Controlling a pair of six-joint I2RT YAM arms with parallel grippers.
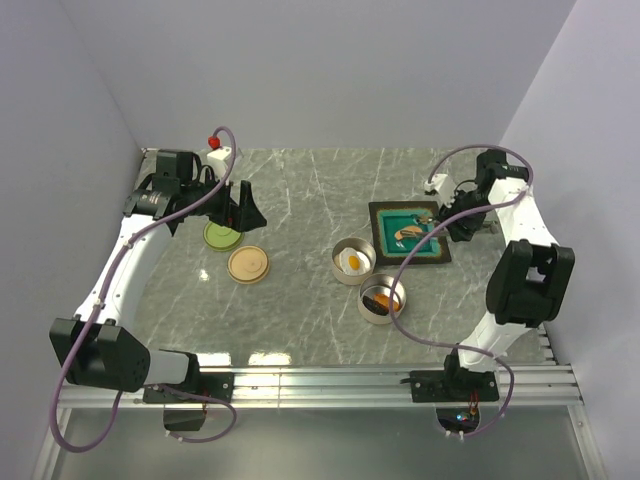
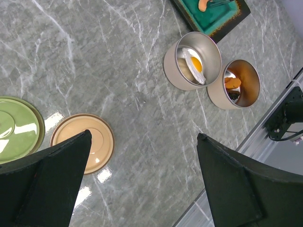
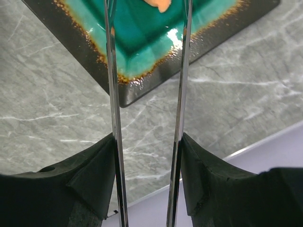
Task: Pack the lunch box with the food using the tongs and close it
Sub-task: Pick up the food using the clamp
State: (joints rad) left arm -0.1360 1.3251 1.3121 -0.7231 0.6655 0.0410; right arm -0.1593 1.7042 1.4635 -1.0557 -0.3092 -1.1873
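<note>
My right gripper [image 3: 147,142] is shut on the slim silver tongs [image 3: 112,94]. Their two arms stand apart and reach out over the teal tray [image 3: 142,42]. An orange food piece [image 3: 161,4] lies on that tray near the tong tips. The lunch box is two round open tins. One tin [image 2: 173,66] holds a white fried egg [image 2: 195,65]. The other tin [image 2: 220,99] holds orange and brown pieces [image 2: 232,82]. My left gripper [image 2: 143,135] hangs open and empty above the table, left of the tins. In the top view, the right gripper [image 1: 462,225] sits at the tray's right edge.
A tan lid [image 1: 249,265] and a green lid [image 1: 222,235] lie flat on the marble table below the left gripper [image 1: 240,208]. The metal rail [image 1: 330,380] runs along the near edge. Grey walls close in at the left, back and right.
</note>
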